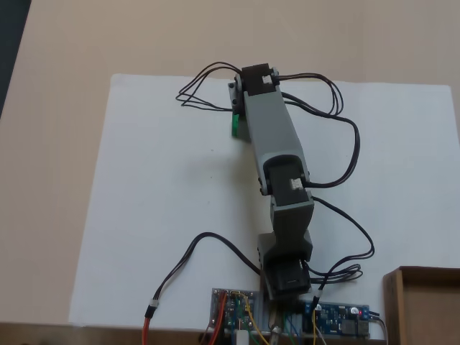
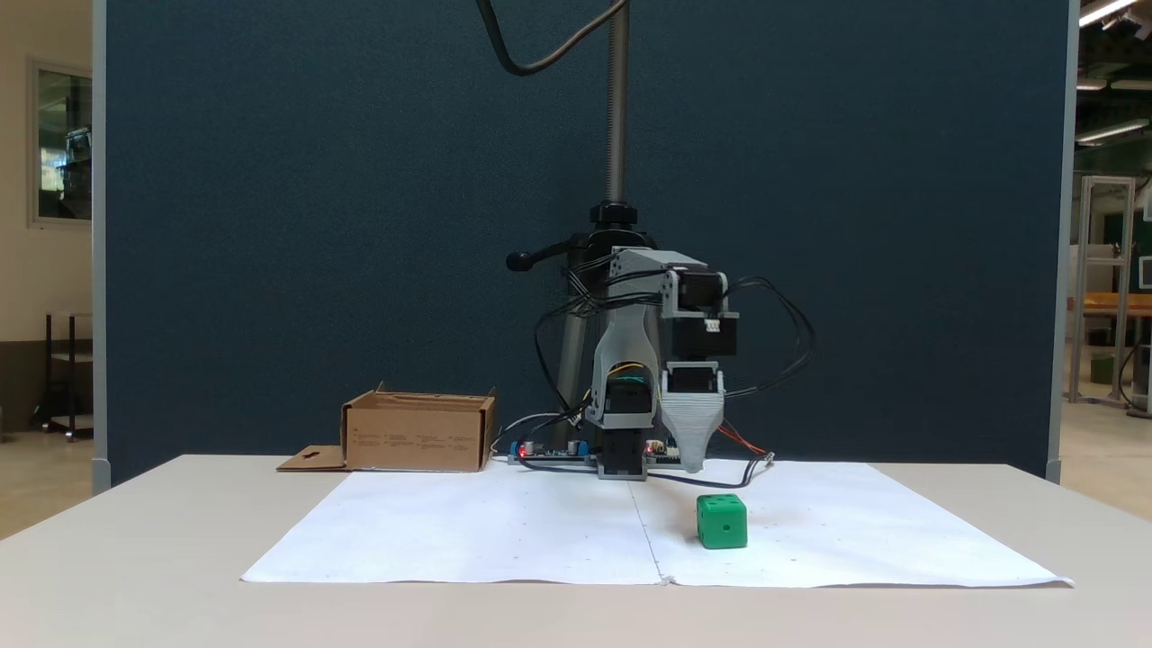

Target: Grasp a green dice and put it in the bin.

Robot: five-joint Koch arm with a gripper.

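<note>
Both fixed views show the green dice (image 2: 721, 521) on white paper (image 2: 504, 531) right of centre, beneath the tool (image 2: 691, 461), whose opening cannot be told; bin (image 2: 419, 434) left in the front view, bottom right in the top view.

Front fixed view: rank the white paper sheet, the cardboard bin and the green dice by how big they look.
1. White paper sheet, largest.
2. Bin.
3. Green dice, smallest, though nearer the camera than the bin.

Dark blue partition panel (image 2: 360, 225) behind a pale table (image 2: 135, 594).

Left of the panel: cream wall, framed window (image 2: 63, 144), small dark shelf stand (image 2: 67, 373). Right of it: metal racks (image 2: 1102, 288), ceiling strip lights (image 2: 1105, 133), beige floor (image 2: 1102, 459).
</note>
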